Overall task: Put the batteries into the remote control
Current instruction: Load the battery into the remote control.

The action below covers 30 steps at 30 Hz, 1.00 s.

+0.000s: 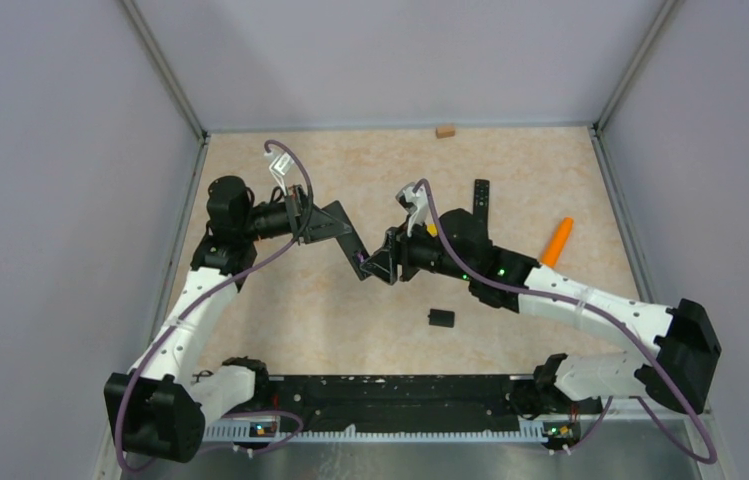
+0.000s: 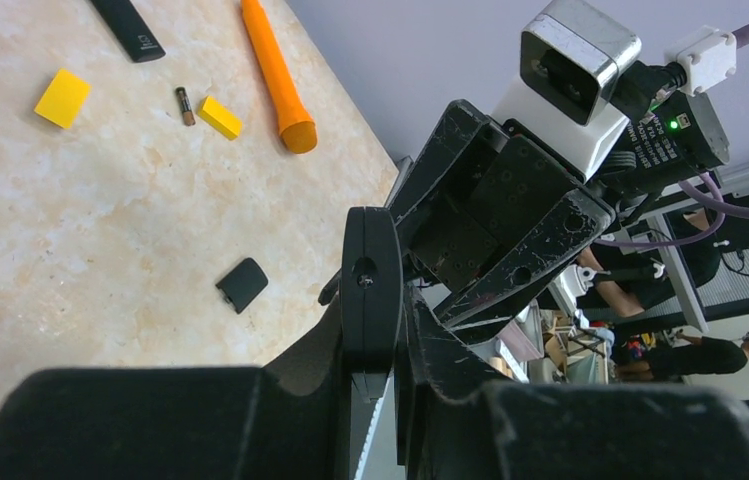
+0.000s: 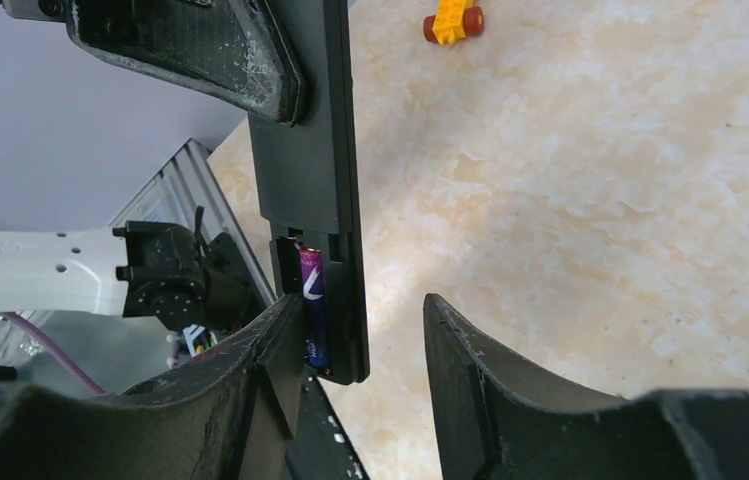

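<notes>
My left gripper (image 1: pixel 322 222) is shut on a black remote control (image 1: pixel 352 248) and holds it above the table; in the left wrist view the remote (image 2: pixel 370 290) shows edge-on between the fingers. In the right wrist view its open compartment end (image 3: pixel 315 250) holds a purple battery (image 3: pixel 313 310). My right gripper (image 3: pixel 362 300) stands open around that end, the left finger (image 3: pixel 260 380) against the battery side and a gap at the right finger (image 3: pixel 480 390). Another battery (image 2: pixel 185 105) lies on the table.
A black battery cover (image 1: pixel 440 318) lies on the table below the grippers. A second remote (image 1: pixel 481 200) and an orange cone-shaped stick (image 1: pixel 557 242) lie to the right. Two yellow blocks (image 2: pixel 62 97) (image 2: pixel 220 117) flank the loose battery. A small block (image 1: pixel 445 130) sits by the back wall.
</notes>
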Motion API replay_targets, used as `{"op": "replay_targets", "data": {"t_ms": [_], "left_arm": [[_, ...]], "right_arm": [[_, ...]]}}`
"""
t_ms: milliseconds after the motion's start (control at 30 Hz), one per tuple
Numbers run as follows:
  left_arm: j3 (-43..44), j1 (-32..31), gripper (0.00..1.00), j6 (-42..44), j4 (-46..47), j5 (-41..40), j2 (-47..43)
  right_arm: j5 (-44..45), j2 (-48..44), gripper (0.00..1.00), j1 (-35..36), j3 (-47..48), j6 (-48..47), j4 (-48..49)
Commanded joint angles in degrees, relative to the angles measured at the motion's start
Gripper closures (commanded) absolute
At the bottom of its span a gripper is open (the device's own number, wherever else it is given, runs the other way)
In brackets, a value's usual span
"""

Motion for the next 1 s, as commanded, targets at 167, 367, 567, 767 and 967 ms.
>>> {"op": "replay_targets", "data": {"t_ms": [167, 367, 567, 767, 967], "left_arm": [[3.3, 0.1, 1.00, 1.0, -2.7, 1.7, 0.2], [3.5, 0.1, 1.00, 1.2, -4.0, 2.5, 1.3], [3.5, 0.1, 1.00, 1.4, -4.3, 2.8, 1.6], [3.6, 0.1, 1.00, 2.1, -6.1, 1.8, 2.0], [3.9, 0.1, 1.00, 4.0, -8.2, -0.5, 2.1]], "right_arm": [[4.7, 1.8, 0.56, 0.1, 5.1, -2.8, -2.6], [5.9, 0.8, 0.75, 0.1, 4.2, -3.4, -3.1], [4.0, 0.2, 0.92, 0.1, 4.0, -3.6, -2.5], [3.6, -1.2, 0.65, 0.0, 3.0, -1.0, -2.0], [4.1, -5.6, 0.41, -1.1, 1.2, 2.6, 0.2]]}}
